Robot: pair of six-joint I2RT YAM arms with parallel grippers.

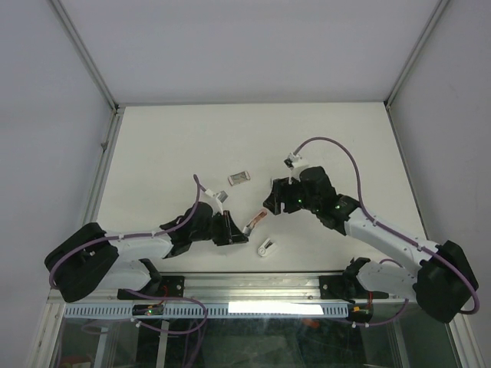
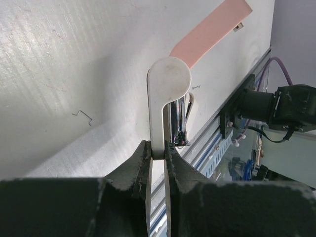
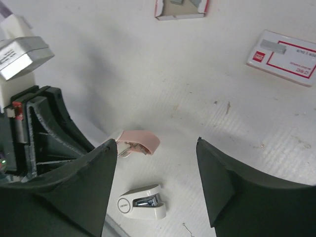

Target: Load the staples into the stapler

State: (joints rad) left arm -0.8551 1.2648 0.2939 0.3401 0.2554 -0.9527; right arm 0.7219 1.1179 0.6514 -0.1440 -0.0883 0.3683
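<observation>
Your left gripper (image 2: 159,150) is clenched on the white half of the small pink-and-white hinged stapler (image 2: 165,89), at the centre of the white worktop (image 1: 337,138) towards its near edge. The stapler's pale pink half angles away towards the right arm.

Your right gripper (image 3: 157,148) stands released, jaws wide, with nothing between them. It is just far-right of the stapler and not touching it.

The flat red-and-white staple box (image 3: 282,57) rests on the worktop farther back, with a grey strip of staples lying on it. It is clear of both grippers. A red-rimmed open tray (image 3: 180,9) lies to its left.

A small white piece with a metal insert (image 3: 143,202) lies beside the stapler on the near side. A loose bent staple (image 2: 83,116) lies on the worktop.
</observation>
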